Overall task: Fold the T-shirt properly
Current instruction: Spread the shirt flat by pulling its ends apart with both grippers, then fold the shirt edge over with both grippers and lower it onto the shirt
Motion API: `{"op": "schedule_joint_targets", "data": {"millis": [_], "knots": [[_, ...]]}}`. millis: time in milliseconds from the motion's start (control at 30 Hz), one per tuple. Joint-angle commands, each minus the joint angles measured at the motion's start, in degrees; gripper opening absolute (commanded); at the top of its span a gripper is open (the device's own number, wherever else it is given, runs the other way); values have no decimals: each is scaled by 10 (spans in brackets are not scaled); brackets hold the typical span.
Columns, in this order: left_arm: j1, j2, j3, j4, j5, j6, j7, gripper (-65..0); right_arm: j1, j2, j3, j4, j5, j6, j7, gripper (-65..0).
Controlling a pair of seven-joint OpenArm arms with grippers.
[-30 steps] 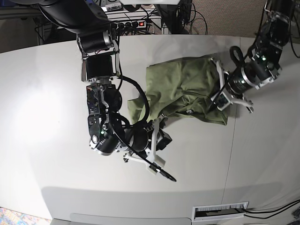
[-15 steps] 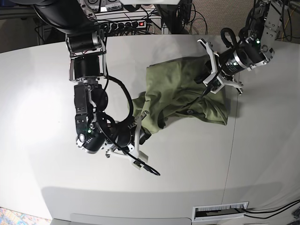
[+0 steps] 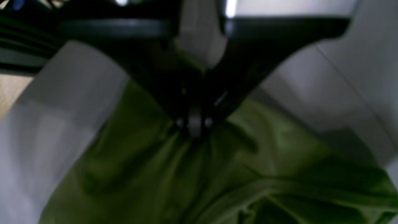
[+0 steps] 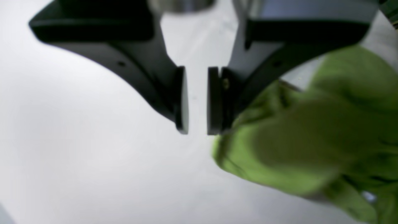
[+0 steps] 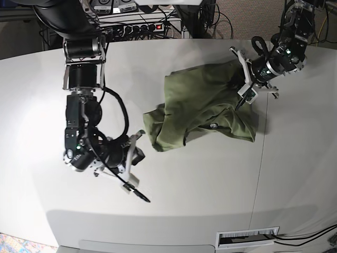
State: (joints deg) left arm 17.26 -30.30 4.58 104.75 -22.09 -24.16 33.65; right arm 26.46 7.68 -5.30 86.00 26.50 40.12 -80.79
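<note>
Since the earlier frames, your right arm pulled back to the left, away from the cloth, and its gripper (image 5: 138,166) ended up over bare table (image 5: 47,95), clear of the T-shirt (image 5: 202,108). Your left arm moved toward the far right corner of the garment, lowering the held cloth slightly.

You could see in the right wrist view that the right gripper (image 4: 197,101) held nothing: its two flat pads (image 4: 182,99) stood parallel with a narrow gap between them, and only the white table showed through the gap. The nearest green fold of the T-shirt (image 4: 295,140) lay just beside the right-hand pad, not between the two.

You could see in the left wrist view that the left gripper (image 3: 194,123) had its fingers pressed together on a bunched pinch of the T-shirt (image 3: 199,174), with creases fanning out from that spot.

The T-shirt lay crumpled on the table, right of centre and toward the far side. Its far right corner rose to the left gripper (image 5: 243,90), while a loose flap at its near left end rested flat on the table. A dark cable (image 5: 118,113) looped beside the right arm.
</note>
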Motion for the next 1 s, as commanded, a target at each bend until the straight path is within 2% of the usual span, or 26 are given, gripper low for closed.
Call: {"op": "schedule_joint_targets", "data": {"millis": [0,200,467,600,767,967], "knots": [[-3,-7,-4,1,3,2,-10,-623,14,8,6,10,7,-1,8,-543],[-3,-7,-4,-14,17,2,-31,-623,-21,26,10,10,7,-1,8,-544],[-6,-7,-4,-14,17,1,-42,-623,-59,26,10,10,-9,-1,116,-545],[-13,-7,-4,-14,17,2,-48,-623,-74,26,9,10,-9,-1,135,-545],[-22,-7,-4,-14,15,-18,-51,-623,-95,26,9,9,-18,-1,188,-545],[-22,-7,-4,-14,15,-18,-70,-623,-115,23,7,9,-21,-1,220,-545]]}}
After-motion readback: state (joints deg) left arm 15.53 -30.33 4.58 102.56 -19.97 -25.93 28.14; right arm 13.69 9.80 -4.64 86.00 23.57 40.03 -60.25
